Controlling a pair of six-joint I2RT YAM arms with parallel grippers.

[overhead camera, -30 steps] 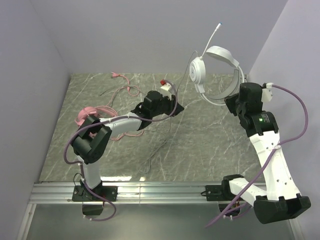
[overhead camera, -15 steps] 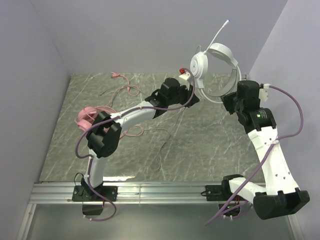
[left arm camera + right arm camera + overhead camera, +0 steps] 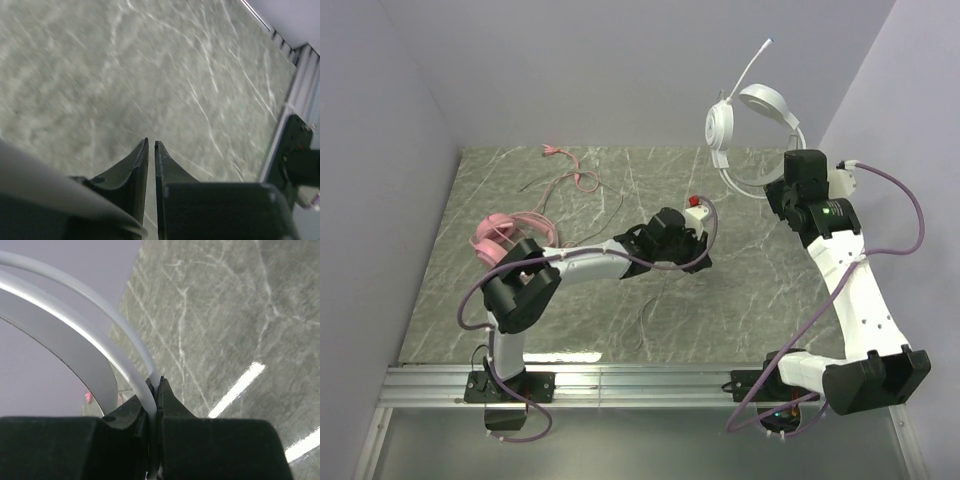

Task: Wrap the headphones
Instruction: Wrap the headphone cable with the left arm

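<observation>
Nearest the camera, a metal rail (image 3: 620,385) ran along the front edge of the grey marbled desk (image 3: 750,300), with both arm bases bolted to it. Just beyond the rail a thin dark cord (image 3: 644,318) trailed over the desk towards the left arm (image 3: 580,262), which reached low across the middle of the desk. The overhead view hid the left jaws under the wrist. The left wrist view showed them nearly pressed together with only a narrow slit between. It was too blurred to tell whether the cord ran through that slit, and past the tips lay bare desk and a black mount (image 3: 300,150) by the rail. At the left side of the desk, partly covered by the left arm's elbow, lay the pink headset (image 3: 498,235). Its pink cord (image 3: 583,180) looped loosely farther back towards the far left corner, well apart from both arms. On the right, the right arm (image 3: 850,290) rose steeply and carried the white headset (image 3: 760,105) in the air against the pale far wall. Its round cup faced left and its slim microphone boom (image 3: 757,60) pointed up. Only the right wrist view showed the grip: the right jaws pinched the thin white hoop (image 3: 120,357) of the headband, with the broader band arching just beside it.
</observation>
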